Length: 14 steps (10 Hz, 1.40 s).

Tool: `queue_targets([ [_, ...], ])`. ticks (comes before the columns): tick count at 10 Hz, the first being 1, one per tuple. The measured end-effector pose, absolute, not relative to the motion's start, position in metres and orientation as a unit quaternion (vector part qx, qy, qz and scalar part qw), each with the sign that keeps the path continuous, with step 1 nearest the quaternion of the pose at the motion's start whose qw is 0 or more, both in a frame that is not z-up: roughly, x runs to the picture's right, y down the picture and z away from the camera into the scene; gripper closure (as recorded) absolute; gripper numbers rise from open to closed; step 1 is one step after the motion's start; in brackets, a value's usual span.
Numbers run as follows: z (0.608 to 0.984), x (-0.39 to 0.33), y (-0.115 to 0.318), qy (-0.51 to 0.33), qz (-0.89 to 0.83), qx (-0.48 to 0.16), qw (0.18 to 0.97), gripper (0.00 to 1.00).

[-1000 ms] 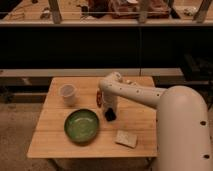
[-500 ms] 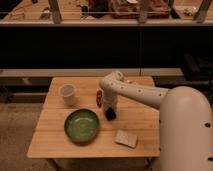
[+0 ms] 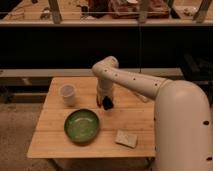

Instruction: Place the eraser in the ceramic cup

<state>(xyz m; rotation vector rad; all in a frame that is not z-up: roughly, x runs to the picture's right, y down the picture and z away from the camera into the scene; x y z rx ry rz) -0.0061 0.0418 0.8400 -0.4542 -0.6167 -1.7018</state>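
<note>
Hard to see, the eraser: apparently hidden by the black gripper at the end of the white arm, near the middle of the wooden counter (image 3: 135,112), to the right of the ceramic cup (image 3: 67,94) and just above the green bowl (image 3: 82,125). Claw (image 3: 106,101) at that same spot, shut, apparently clamped on the eraser, though the contact itself is hard to make out. Whether lifted or resting on the wood, impossible to tell.

Probably light, stiff enough not to bend in a pinch, with a slightly grippy, rubbery face; unlikely to slip, unlikely to break. Best taken across the narrow width, near the middle of its length, so as not to swing or tip when raised.

Ceramic cup white, round, upright, well apart to the left, near the counter's left side. Hard, brittle, and light enough to topple from a knock on the rim. Mouth looks fairly narrow, so better lowered end first than flat.

Pale pad (image 3: 126,138) at the front right, out of the way.
</note>
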Motion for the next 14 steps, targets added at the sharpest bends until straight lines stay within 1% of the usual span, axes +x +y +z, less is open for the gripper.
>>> queue_targets([
  [2, 0.823, -0.012, 0.006, -0.252, -0.743, -0.195, 0.588, 1.0],
  [3, 0.821, -0.018, -0.002, -0.25, -0.746, -0.194, 0.586, 1.0],
  [5, 0.813, -0.057, -0.017, -0.244, -0.759, -0.183, 0.575, 1.0],
  [8, 0.793, -0.1, -0.045, -0.231, -0.777, -0.166, 0.562, 1.0],
  [10, 0.793, -0.109, -0.055, -0.231, -0.782, -0.159, 0.556, 1.0],
  [14, 0.778, -0.137, -0.073, -0.244, -0.791, -0.156, 0.539, 1.0],
])
